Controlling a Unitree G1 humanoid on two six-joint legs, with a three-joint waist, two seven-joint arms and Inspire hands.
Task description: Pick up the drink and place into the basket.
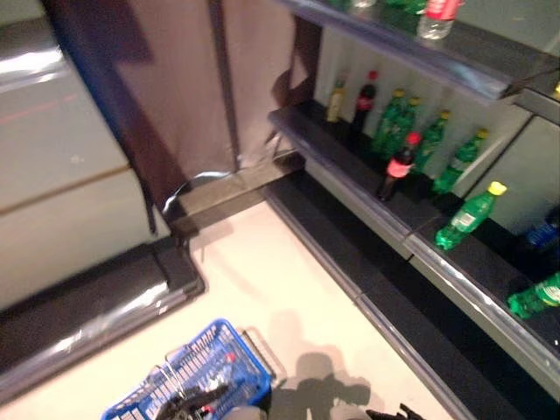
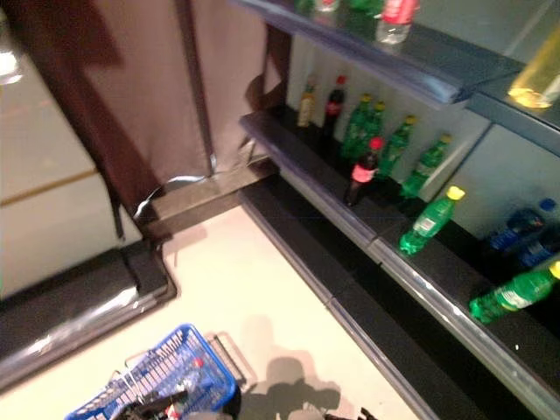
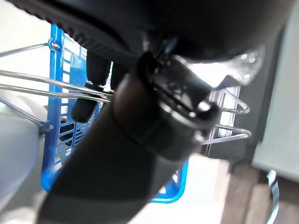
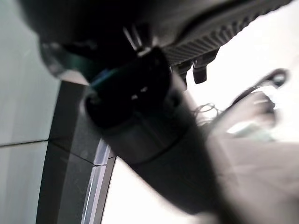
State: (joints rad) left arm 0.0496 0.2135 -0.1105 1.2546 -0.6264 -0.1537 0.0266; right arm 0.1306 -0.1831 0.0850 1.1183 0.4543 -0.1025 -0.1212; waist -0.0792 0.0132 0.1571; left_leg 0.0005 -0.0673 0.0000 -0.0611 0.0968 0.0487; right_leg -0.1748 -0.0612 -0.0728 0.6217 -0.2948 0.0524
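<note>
A blue wire basket (image 1: 219, 367) hangs low at the near left over the pale floor. My left hand (image 1: 194, 404) is shut on its metal handles (image 3: 51, 86), with the fingers (image 3: 81, 109) hooked over the wires. Something small with a red part (image 1: 230, 357) lies inside the basket; I cannot tell what it is. Drinks stand on the dark shelf (image 1: 350, 166) to the right: a cola bottle with a red cap (image 1: 398, 166), a green bottle with a yellow cap (image 1: 468, 214), and several more green ones (image 1: 394, 122). My right hand (image 1: 389, 413) shows at the bottom edge, open and empty.
An upper shelf (image 1: 455, 52) with bottles overhangs the lower one. The shelf's base plinth (image 1: 385, 297) runs along the floor on the right. A pale cabinet (image 1: 61, 184) and a dark base (image 1: 96, 306) stand to the left, and a brown curtain (image 1: 175, 79) hangs behind.
</note>
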